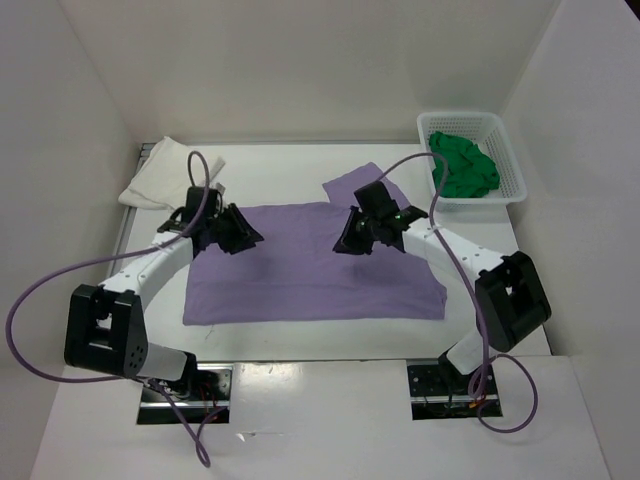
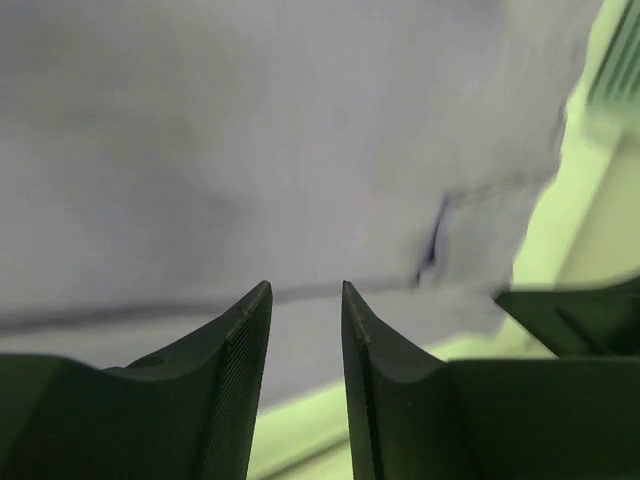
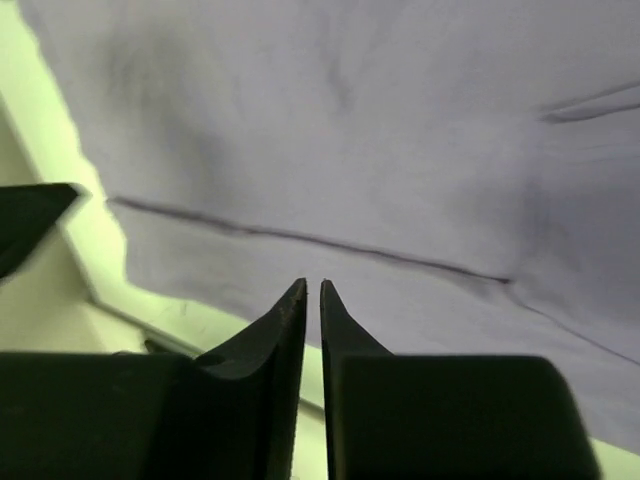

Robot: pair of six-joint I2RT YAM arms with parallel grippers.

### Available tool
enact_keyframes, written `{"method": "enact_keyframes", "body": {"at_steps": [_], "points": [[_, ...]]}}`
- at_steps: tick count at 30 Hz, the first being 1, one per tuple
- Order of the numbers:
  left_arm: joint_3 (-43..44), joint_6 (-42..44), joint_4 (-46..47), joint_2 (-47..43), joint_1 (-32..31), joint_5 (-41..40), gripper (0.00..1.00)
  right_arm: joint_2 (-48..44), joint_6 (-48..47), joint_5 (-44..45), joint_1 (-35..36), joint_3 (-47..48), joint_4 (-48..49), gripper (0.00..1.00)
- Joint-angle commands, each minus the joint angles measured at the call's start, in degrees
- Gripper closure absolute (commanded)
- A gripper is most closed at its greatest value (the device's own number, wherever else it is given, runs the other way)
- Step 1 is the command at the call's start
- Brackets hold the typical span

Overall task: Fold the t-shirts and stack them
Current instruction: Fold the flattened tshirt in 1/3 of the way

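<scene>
Lying spread on the table (image 1: 300, 168): the lilac t-shirt (image 1: 310, 275).
Over it the left gripper (image 1: 245, 236) is held part-open, the right gripper (image 1: 345, 241) barely parted, both empty. The green t-shirt (image 1: 465, 170) is bunched in the lattice basket (image 1: 511, 155); the white t-shirt (image 1: 160, 176) is folded far left.

A pale purple t-shirt (image 1: 315, 275) is spread flat across the middle of the table (image 1: 300, 342), with the left gripper (image 1: 240, 238) held over its far left edge and the right gripper (image 1: 352, 240) over its far middle. A white t-shirt (image 1: 160, 175) is folded at the far left corner, and a green t-shirt (image 1: 465, 168) is bunched in the white basket (image 1: 514, 170) at the far right.
</scene>
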Motion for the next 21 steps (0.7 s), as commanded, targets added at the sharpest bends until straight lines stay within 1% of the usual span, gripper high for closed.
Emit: {"method": "enact_keyframes", "body": {"at_steps": [1, 2, 3, 4, 5, 7, 8, 11, 12, 13, 15, 16, 17, 18, 20, 21], "points": [[-8.01, -9.18, 4.89, -2.74, -5.36, 8.61, 0.58, 0.34, 3.73, -8.6, 2.54, -5.9, 6.97, 0.84], [-9.51, -10.94, 6.47, -4.25, -9.12, 7.32, 0.57, -0.28, 4.7, -10.45, 3.6, -6.8, 8.29, 0.84], [-10.83, -12.18, 7.96, -5.66, -10.72, 7.3, 0.56, -0.98, 5.23, -10.47, 5.26, -7.34, 9.09, 0.83], [-13.98, -14.37, 9.54, -7.5, -11.96, 8.09, 0.56, -0.99, 5.24, -10.47, 5.28, -6.82, 8.31, 0.83], [-15.05, -15.17, 11.04, -7.52, -12.84, 8.88, 0.53, -2.47, 6.11, -7.94, 5.28, -6.12, 7.26, 0.83], [-15.06, -14.66, 12.72, -6.73, -12.85, 9.59, 0.51, -4.23, 6.12, -7.22, 5.97, -4.97, 10.75, 0.7], [-14.19, -13.96, 13.51, -6.03, -12.85, 10.28, 0.49, -4.76, 5.07, -5.82, 6.85, -4.18, 11.81, 0.68], [-13.66, -11.76, 15.7, -2.95, -12.32, 12.21, 0.32, -4.15, 1.82, -5.11, 8.71, -0.05, 13.48, 0.64], [-13.14, -11.75, 16.93, -2.34, -10.58, 13.18, 0.27, -3.54, 1.81, -6.93, 8.71, -0.05, 14.45, 0.64], [-14.0, -10.97, 17.99, -1.81, -9.52, 14.32, 0.25, -3.54, 1.81, -8.17, 8.71, -0.74, 15.59, 0.63], [-14.54, -10.96, 18.79, -1.8, -7.32, 14.86, 0.29, -4.67, 3.12, -11.85, 5.11, -3.11, 20.42, 0.63], [-13.93, -10.96, 18.79, -2.5, -6.09, 14.86, 0.31, -6.59, 4.0, -13.53, 3.62, -6.6, 22.52, 0.63], [-12.96, -9.57, 17.92, -2.51, -5.56, 14.86, 0.35, -7.48, 6.01, -15.11, 0.91, -8.55, 27.24, 0.65], [-12.0, -8.69, 17.91, -3.55, -5.03, 13.64, 0.37, -8.02, 6.72, -15.82, 0.19, -10.92, 28.51, 0.69], [-10.24, -6.93, 17.91, -4.87, -3.45, 11.88, 0.4, -6.72, 6.73, -15.83, 0.18, -10.07, 28.0, 0.78], [-9.62, -4.22, 17.3, -6.27, -2.57, 10.22, 0.5, -5.57, 4.82, -14.96, 0.18, -7.54, 25.47, 0.81]]}}
